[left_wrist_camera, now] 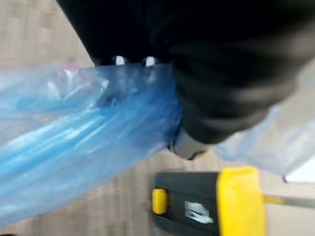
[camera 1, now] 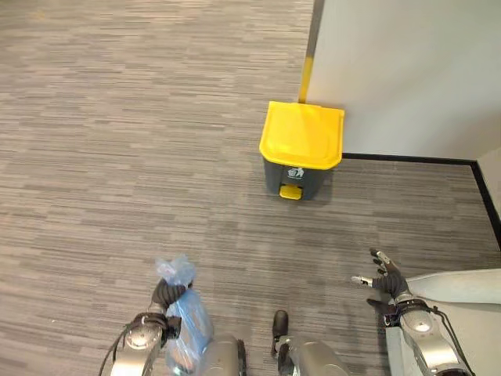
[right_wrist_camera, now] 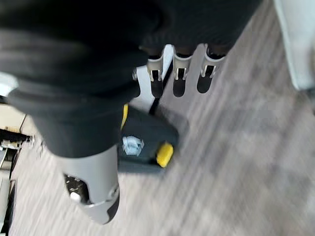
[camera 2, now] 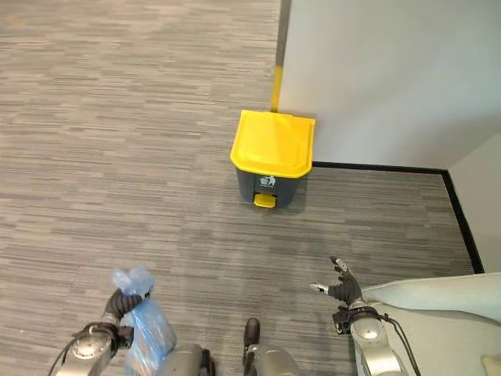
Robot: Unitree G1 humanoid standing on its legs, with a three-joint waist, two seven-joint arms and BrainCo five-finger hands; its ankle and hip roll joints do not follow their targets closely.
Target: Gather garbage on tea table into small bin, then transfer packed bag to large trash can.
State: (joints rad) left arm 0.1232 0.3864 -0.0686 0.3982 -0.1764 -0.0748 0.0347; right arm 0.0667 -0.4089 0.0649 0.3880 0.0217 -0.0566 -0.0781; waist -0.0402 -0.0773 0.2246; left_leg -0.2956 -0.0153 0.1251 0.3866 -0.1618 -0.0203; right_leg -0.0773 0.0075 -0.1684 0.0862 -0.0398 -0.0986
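My fingers (camera 1: 162,293) on my left hand (camera 1: 166,295) curl tight round the blue bag's (camera 1: 190,329) neck. My right hand (camera 1: 385,280) is spread, holding nothing. My wrist views show the bin's (camera 1: 301,149) yellow pedal up close. Bare floor (camera 1: 141,157) lies between us; a wall (camera 1: 407,78) stands behind it.

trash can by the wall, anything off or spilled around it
Nothing stands out. The trash can stands upright with its yellow lid shut; the left hand grips the blue bag, the right hand is open.
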